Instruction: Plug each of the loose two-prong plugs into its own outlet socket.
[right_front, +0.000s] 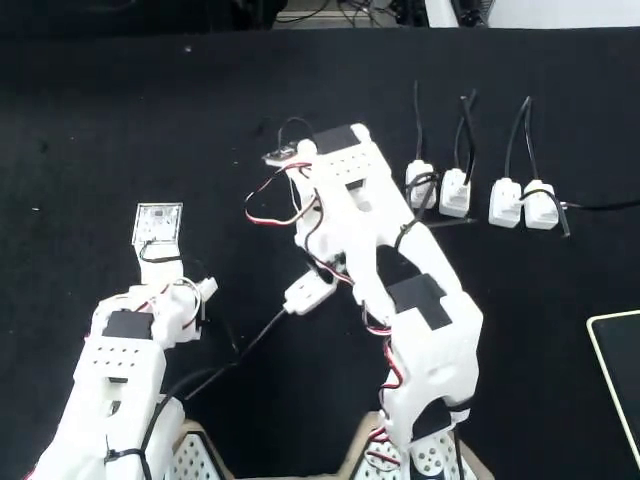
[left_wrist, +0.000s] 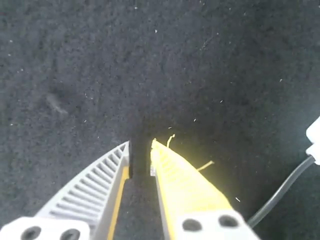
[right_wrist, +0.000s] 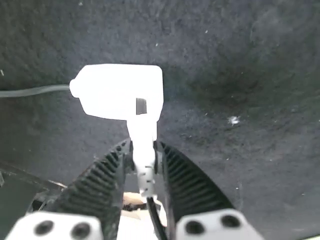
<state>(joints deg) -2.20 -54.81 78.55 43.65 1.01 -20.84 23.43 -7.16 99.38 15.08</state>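
Gripper of your left arm (left_wrist: 140, 147), at 8 o'clock on the table (right_front: 100, 100), sits slightly parted and empty. Your right gripper (right_wrist: 142, 150) pinches a white plug (right_wrist: 141, 131) touching its socket (right_wrist: 120, 92); four cabled blocks (right_front: 455, 192) line 2 o'clock.

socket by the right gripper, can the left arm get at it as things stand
Probably yes: the socket lies on open cloth beside the left arm, nothing between them, though the right gripper is shut on the plug against it.
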